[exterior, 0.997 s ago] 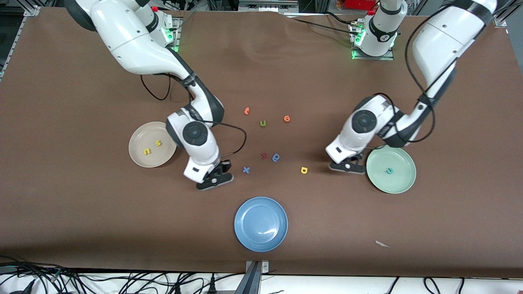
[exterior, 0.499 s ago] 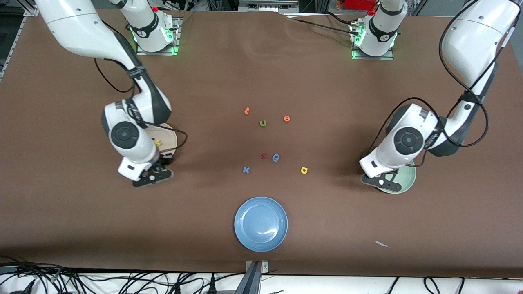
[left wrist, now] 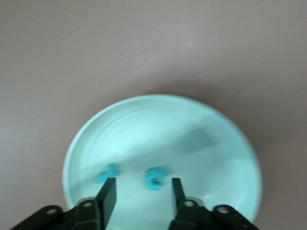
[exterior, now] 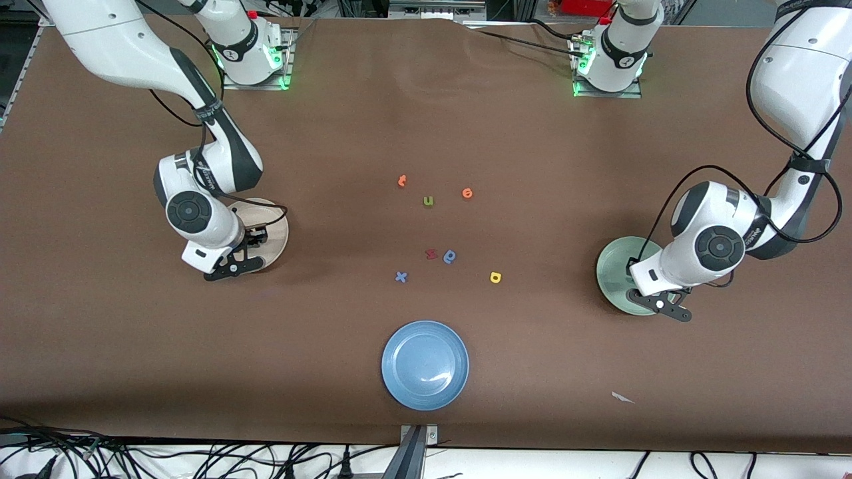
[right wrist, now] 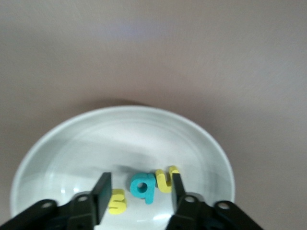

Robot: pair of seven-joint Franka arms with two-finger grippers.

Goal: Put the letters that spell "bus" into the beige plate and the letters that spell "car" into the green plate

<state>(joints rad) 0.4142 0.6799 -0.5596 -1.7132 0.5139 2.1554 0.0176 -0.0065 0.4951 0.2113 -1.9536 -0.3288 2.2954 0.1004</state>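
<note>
The beige plate [exterior: 274, 229] [right wrist: 120, 125] holds the yellow s [right wrist: 116, 201], the teal b [right wrist: 143, 187] and the yellow u [right wrist: 166, 179], lying side by side. My right gripper [exterior: 234, 264] [right wrist: 140, 185] hangs open just over them, holding nothing. At the left arm's end, the green plate [exterior: 611, 269] [left wrist: 192, 125] holds two blurred teal letters, a ring-like c [left wrist: 156, 178] and an r [left wrist: 106, 174]. My left gripper [exterior: 661, 305] [left wrist: 140, 188] is open above them, empty. The yellow a [exterior: 495, 277] lies on the table, toward the green plate.
Loose letters sit mid-table: two orange ones [exterior: 402, 180] [exterior: 467, 193], an olive u [exterior: 428, 201], a red one [exterior: 430, 253], a blue round one [exterior: 450, 256] and a blue x [exterior: 401, 277]. A blue plate [exterior: 425, 364] lies nearer the camera, a white scrap [exterior: 622, 398] beside it.
Both arms swung from the table's middle out over their plates. Both grippers went from shut to open. The teal b now lies in the beige plate, a second teal letter in the green one.
</note>
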